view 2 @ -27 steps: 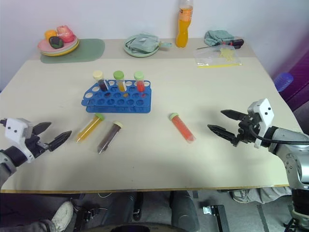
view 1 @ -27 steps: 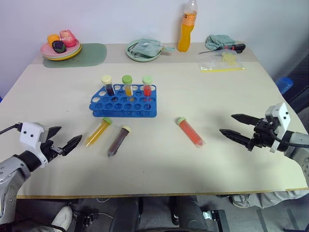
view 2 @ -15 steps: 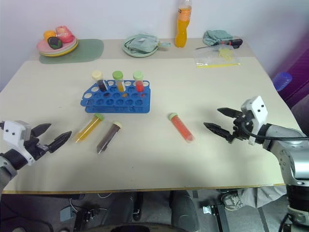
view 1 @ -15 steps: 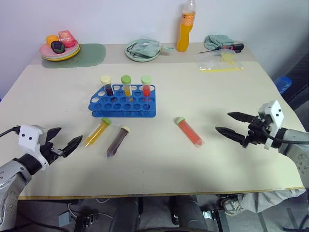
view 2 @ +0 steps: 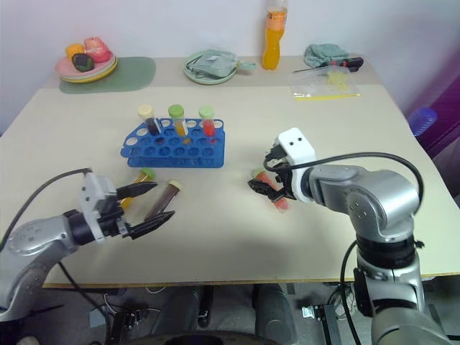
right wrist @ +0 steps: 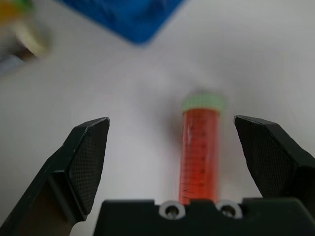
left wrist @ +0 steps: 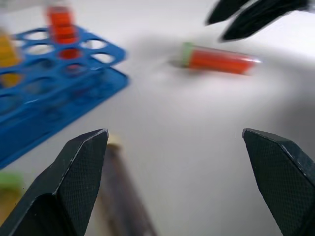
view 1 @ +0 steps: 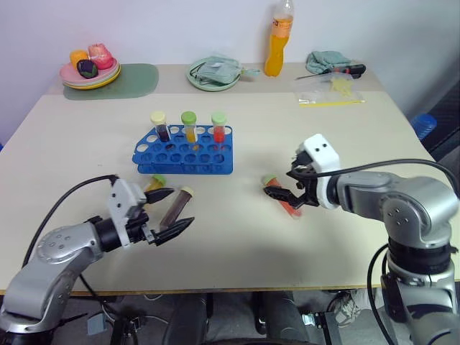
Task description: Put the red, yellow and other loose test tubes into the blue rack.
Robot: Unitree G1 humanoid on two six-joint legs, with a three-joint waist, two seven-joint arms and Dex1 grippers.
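Right now the right gripper (view 1: 289,184) hangs over the red tube (right wrist: 199,147) at the centre-right of the head view, fingers spread wide and nothing held, the tube lying between them in the wrist view. To do this pick well, I'd judge it should come down with 1 finger on each side of the barrel, near the cap end, and close across it, not along it, so the round tube cannot roll out.

The left gripper (view 1: 167,213), lower left of the frame, is also spread and empty, its fingers either side of the dark purple-brown tube (view 1: 175,209); the yellow tube (view 2: 130,195) lies just beside it, partly hidden.

All 3 loose tubes lie flat on the table (view 1: 237,237): clear plastic, conical tips, pale-green, green and cream caps. The blue rack (view 1: 184,152), centre-left, already holds 3 upright tubes along its back row; its front holes look free.
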